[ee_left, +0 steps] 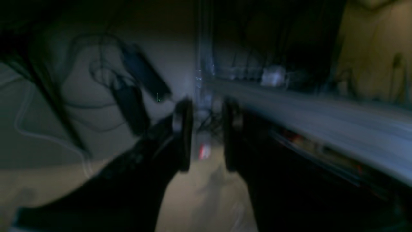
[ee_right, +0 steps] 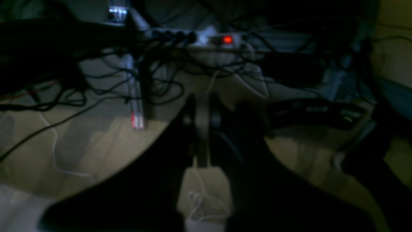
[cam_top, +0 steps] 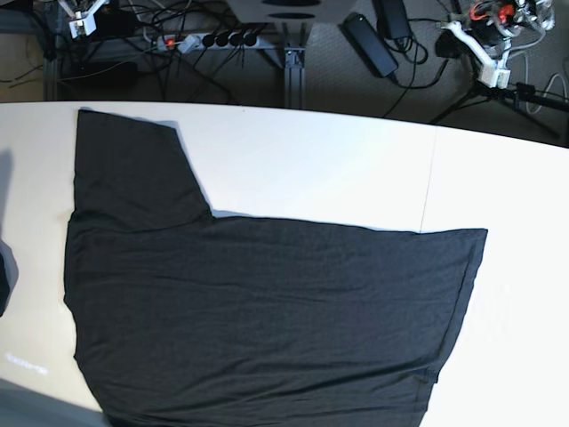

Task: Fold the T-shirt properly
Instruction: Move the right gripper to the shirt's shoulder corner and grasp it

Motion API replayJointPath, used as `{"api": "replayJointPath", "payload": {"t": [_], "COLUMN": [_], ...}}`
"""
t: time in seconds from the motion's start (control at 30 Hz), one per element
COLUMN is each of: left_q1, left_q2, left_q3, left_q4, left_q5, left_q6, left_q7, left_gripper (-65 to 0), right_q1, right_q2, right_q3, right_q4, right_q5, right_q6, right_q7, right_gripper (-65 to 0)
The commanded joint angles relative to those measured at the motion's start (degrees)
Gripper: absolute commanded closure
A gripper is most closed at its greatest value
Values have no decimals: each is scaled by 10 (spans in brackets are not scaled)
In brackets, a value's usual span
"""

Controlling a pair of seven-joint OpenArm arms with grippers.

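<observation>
While our arms show only at the top edge of the base view, the T-shirt (cam_top: 258, 311) lies spread flat on the white table (cam_top: 356, 169), one sleeve reaching toward the table's far left corner. Beyond the table's far edge, a power strip (cam_top: 209, 40) sits among cables. Our left gripper (ee_left: 207, 129) shows a gap between its blurred fingers, nothing held. Our right gripper (ee_right: 202, 129) is closed and empty.
</observation>
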Motion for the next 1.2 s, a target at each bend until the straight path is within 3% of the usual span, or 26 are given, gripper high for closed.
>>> {"api": "replayJointPath", "payload": {"t": [0.0,0.27,0.47,0.53,0.6,0.67,0.73,0.83,1.17], "left_q1": [20,111,112,112,112,112,113,112,121], "left_q2": [-11,-25,-47,-57,-68,-78,-86,-96,-100], "left_q3": [-17,-113,-151,-152,-152,-152,-152,-152,-152], "left_q4": [42,281,327,327,327,327,327,327,327], "left_q5": [-23,-87,-109,-109,-108,-107,-106,-106,-107], "left_q6": [-9,-11,-11,-11,-11,-11,-11,-11,-11], "left_q7": [-2,12,10,10,10,10,12,12,17], "left_gripper": [-159,-161,-166,-166,-166,-166,-166,-166,-166], "right_q1": [-21,-104,-121,-112,-93,-65,-35,0,129], "right_q2": [14,24,24,24,24,24,24,25,26], "right_q3": [3,40,127,170,214,253,278,283,256], "right_q4": [24,214,350,377,391,392,390,372,177], "right_q5": [13,82,143,169,212,255,266,265,275], "right_q6": [28,28,29,29,28,23,-4,-43,-55], "right_q7": [-3,-9,-13,-21,-41,-74,-108,-119,-141], "right_gripper": [0,0,0,-53,-177,-293,-355,-363,-362]}}
